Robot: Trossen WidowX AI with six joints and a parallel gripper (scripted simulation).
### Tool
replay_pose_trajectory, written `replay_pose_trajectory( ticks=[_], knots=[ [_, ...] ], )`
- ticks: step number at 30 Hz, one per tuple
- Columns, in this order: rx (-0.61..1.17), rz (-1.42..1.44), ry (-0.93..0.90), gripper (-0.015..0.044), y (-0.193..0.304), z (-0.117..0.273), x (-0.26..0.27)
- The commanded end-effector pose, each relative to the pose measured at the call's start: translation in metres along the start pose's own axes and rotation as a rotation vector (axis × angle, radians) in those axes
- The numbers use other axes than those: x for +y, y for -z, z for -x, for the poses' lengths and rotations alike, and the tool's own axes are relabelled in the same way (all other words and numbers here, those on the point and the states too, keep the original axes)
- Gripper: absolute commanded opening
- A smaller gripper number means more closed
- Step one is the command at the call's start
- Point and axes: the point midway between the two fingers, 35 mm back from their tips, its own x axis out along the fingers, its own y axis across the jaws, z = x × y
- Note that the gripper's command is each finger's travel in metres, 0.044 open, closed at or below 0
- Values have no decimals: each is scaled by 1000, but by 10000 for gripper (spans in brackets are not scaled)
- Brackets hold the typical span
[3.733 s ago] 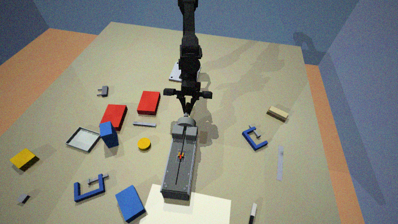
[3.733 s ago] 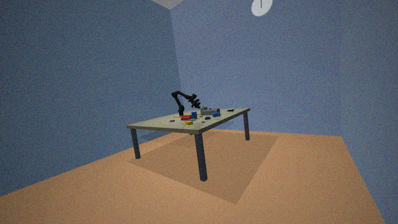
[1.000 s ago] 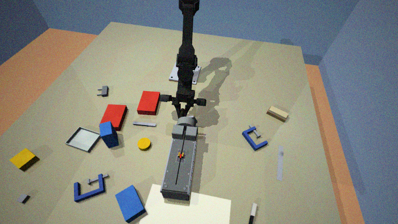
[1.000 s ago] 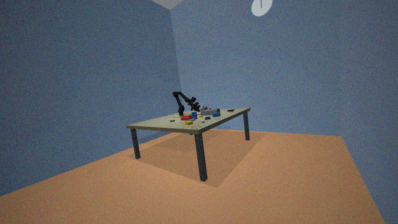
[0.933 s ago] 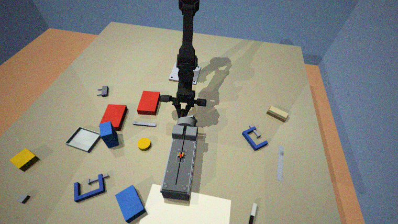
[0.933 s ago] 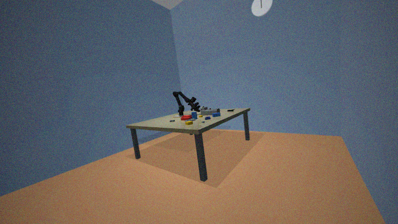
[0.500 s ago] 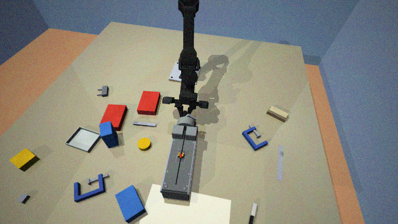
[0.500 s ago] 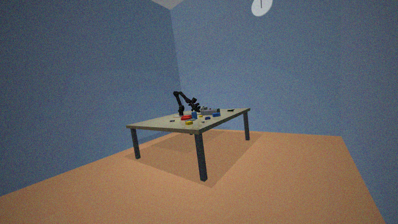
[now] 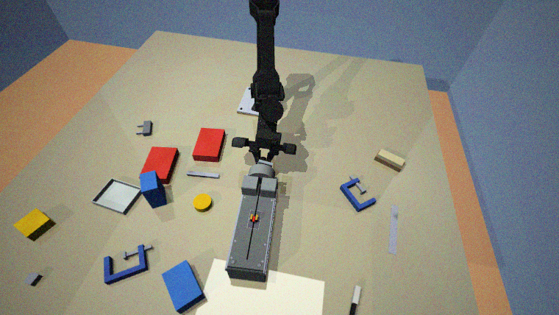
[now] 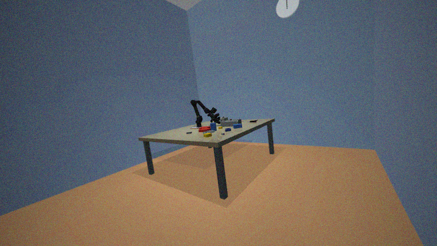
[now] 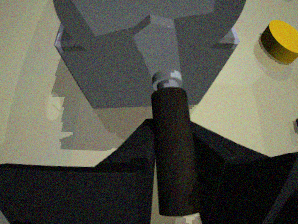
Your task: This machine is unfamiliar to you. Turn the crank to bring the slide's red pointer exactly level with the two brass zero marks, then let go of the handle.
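We have our claw [image 9: 263,158] [image 10: 217,121] [image 11: 164,125] closed on the crank's dark handle [image 11: 173,150], at the far end of the grey machine [image 9: 240,250] [image 10: 230,123] [image 11: 105,75], whose red pointer [image 9: 253,219] lies nearer along the long slot, seemingly almost level with the brass zero marks [image 9: 256,217].

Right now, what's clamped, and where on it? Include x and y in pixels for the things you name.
The dark brown cylindrical crank handle [image 11: 173,150], gripped around its grip sleeve between the black jaws; its metal neck, at the crank-arm end, sits outside them.

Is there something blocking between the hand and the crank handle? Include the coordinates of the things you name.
Nothing visible blocks it: the hand [image 9: 262,159] [image 11: 164,125] is already closed on the dark crank handle [image 11: 172,135], with no other object between the fingers and it.
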Motion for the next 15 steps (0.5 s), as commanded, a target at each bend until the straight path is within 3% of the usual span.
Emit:
replay_pose_trajectory(
  ticks=[1,15],
  knots=[
    [8,6,-23,0,2,-2,9],
    [8,6,-24,0,0,0,17]
  ],
)
